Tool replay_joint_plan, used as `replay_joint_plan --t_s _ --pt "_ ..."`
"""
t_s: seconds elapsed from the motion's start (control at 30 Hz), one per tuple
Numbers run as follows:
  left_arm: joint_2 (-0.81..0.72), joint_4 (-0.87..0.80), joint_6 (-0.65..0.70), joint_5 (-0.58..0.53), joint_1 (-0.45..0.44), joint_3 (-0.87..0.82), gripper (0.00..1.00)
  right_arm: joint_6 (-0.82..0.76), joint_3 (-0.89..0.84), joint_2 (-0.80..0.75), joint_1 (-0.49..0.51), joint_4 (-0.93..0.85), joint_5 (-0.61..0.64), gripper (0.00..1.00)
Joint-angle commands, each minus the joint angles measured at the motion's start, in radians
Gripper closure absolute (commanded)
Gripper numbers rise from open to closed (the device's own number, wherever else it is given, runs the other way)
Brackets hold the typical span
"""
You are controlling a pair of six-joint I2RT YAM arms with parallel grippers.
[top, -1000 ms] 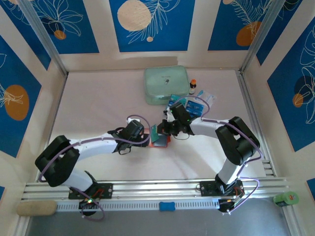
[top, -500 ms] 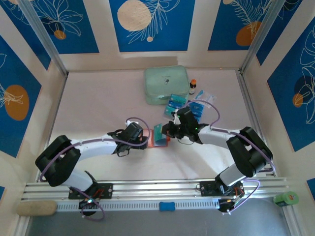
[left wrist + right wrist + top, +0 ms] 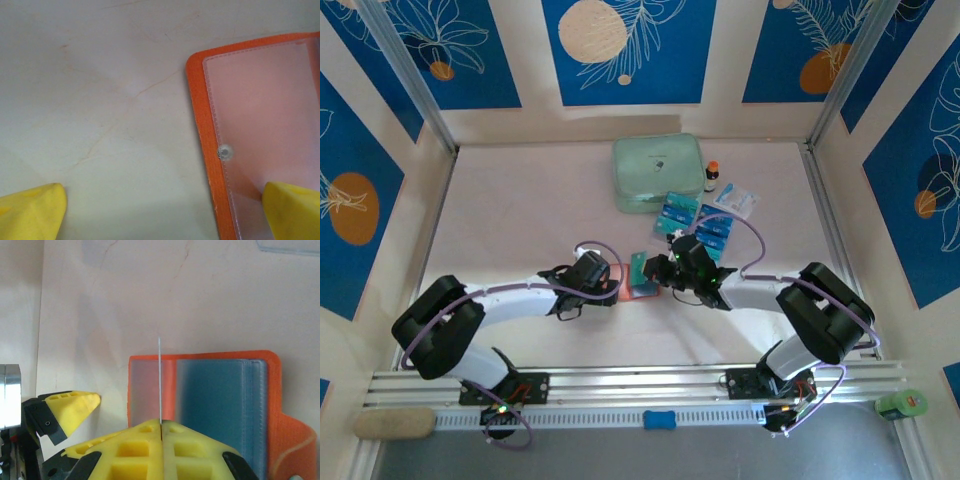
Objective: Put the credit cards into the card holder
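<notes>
The credit cards (image 3: 678, 211) are judged partly stowed: some are seen inside the open card holder (image 3: 643, 283) at the centre of the table (image 3: 520, 220), one is pinched by the closed right gripper (image 3: 161, 422), the left gripper (image 3: 162, 212) is held spread at the holder's 9 o'clock, and more are waiting at its 1 o'clock.

No word, brand or number can be read anywhere. The teal cards (image 3: 676, 211) at the far right of centre carry pale markings too small to make out. A small dark mark on the mint-green case (image 3: 650, 182) is just as unreadable.
</notes>
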Motion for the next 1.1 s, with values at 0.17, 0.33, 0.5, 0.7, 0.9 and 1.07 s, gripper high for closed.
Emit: replay_joint_plan --t_s 0.17,0.33,0.5,0.7,0.9,1.07 --pt "0.018 0.007 -0.016 -0.006 0.011 -0.016 0.0 0.01 -0.02 0.022 0.015 0.086 0.057 1.0" --pt "0.018 0.007 -0.019 -0.004 0.009 -0.02 0.0 0.014 -0.026 0.045 0.018 0.109 0.049 1.0" --pt "0.018 0.01 -0.022 -0.005 0.01 -0.025 0.0 0.022 -0.036 0.068 0.021 0.137 0.04 1.0" --pt "0.012 0.011 -0.024 -0.007 0.011 -0.03 0.0 0.028 -0.045 0.086 0.024 0.156 0.029 1.0" --pt "0.009 0.012 -0.024 -0.005 0.011 -0.033 0.0 0.037 -0.05 0.097 0.027 0.173 0.02 1.0" --pt "0.004 0.012 -0.024 -0.006 0.01 -0.036 0.0 0.048 -0.052 0.107 0.027 0.191 0.012 1.0"
